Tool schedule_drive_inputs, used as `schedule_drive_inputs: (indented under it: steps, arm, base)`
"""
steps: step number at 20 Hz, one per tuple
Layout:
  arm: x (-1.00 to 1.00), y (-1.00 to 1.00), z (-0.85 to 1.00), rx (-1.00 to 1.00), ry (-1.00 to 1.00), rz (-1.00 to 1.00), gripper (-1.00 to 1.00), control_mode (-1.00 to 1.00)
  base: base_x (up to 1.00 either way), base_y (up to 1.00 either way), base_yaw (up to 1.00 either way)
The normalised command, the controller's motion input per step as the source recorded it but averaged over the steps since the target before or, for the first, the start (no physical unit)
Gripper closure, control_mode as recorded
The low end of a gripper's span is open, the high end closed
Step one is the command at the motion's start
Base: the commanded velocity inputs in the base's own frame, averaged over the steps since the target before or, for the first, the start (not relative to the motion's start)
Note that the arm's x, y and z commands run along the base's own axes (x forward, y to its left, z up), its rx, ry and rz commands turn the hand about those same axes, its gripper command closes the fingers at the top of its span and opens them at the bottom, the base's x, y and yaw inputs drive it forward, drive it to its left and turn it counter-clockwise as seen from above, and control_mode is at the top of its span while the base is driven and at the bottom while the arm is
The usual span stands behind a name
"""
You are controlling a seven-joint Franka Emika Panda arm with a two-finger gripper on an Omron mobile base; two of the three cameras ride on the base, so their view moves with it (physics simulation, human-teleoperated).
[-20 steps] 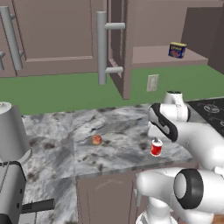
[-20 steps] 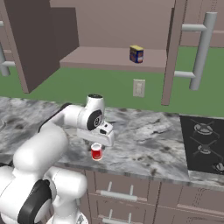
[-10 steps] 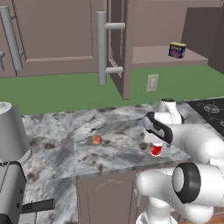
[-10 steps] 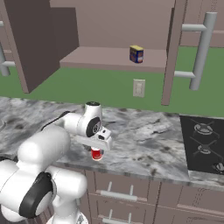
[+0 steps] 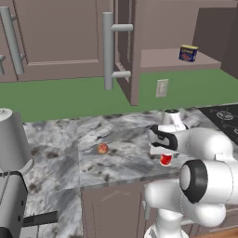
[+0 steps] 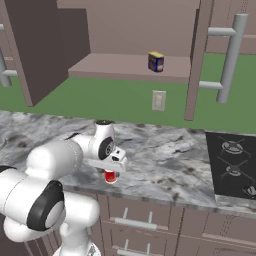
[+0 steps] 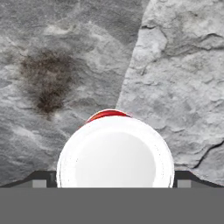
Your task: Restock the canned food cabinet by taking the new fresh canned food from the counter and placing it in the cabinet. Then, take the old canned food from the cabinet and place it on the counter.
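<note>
The red can with a white-silver rim (image 5: pixel 165 160) (image 6: pixel 110 176) stands upright near the front edge of the marbled counter (image 5: pixel 121 155) (image 6: pixel 165 150). My gripper (image 5: pixel 164 152) (image 6: pixel 111 169) hangs straight over it, open. In the hand view the can's white lid (image 7: pixel 115 153) sits between the two fingertips (image 7: pixel 40 180) of the gripper (image 7: pixel 112 183), which flank its sides. The brown wall cabinet (image 5: pixel 167 61) (image 6: pixel 115 66) stands open, and the blue and yellow tin (image 5: pixel 188 53) (image 6: pixel 156 62) rests on its shelf.
A small red-orange fruit (image 5: pixel 102 148) lies on the counter left of the can. The open cabinet door with its grey bar handle (image 5: pixel 108 51) (image 6: pixel 230 55) juts out above the counter. A stove top (image 6: pixel 235 165) lies to the right, and a grey cylinder (image 5: pixel 11 139) stands at the far left.
The hand has swung over the red can and come down onto it, so its fingers now straddle the can. The can and the tin have not moved.
</note>
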Motion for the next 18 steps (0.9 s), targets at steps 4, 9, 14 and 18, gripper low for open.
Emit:
schedule_drive_inputs:
  steps: [4, 9, 14, 18]
  arm:
    - [0.22, 0.0, -0.16, 0.0, -0.03, 0.0, -1.0, -1.0]
    - [0.06, 0.0, -0.1, 0.0, -0.04, 0.0, 1.0, -1.0]
    - [0.0, 0.0, 0.0, 0.0, 0.0, 0.0, 1.0, -1.0]
    - [-0.16, 0.0, 0.06, 0.0, -0.09, 0.0, 1.0, -1.0]
  base:
    - [0.0, 0.0, 0.0]
    - [0.0, 0.0, 0.0]
    - [0.0, 0.0, 0.0]
    - [0.0, 0.0, 0.0]
